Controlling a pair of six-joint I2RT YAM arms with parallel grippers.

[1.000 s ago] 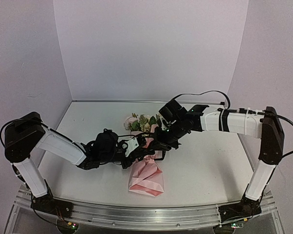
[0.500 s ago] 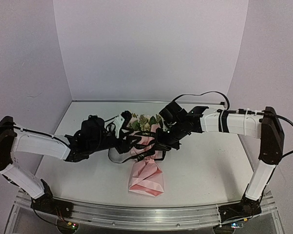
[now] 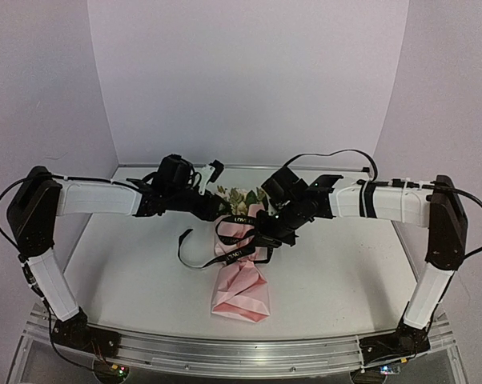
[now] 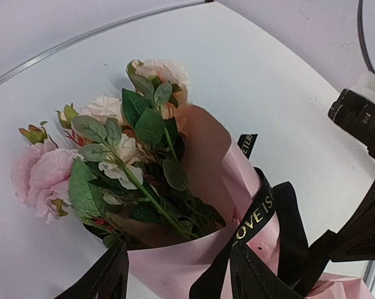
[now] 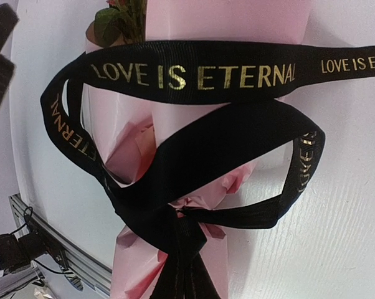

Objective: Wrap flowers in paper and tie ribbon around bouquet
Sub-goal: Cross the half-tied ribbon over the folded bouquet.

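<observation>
The bouquet (image 3: 241,294) lay mid-table (image 3: 345,272), flowers (image 3: 237,198) at the far end. The ribbon (image 3: 199,260) looped loosely around its middle, one end trailing left. The right gripper (image 3: 261,238) was clamped on gathered ribbon strands. The left gripper (image 3: 211,170) hovered beside the flowers, fingers apart, holding nothing.

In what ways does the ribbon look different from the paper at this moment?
The ribbon is black with gold lettering; the paper is plain pink. The ribbon is a narrow band in loose loops; the paper is a wide sheet folded into a cone around the flowers. Both wrap the same flowers.
</observation>
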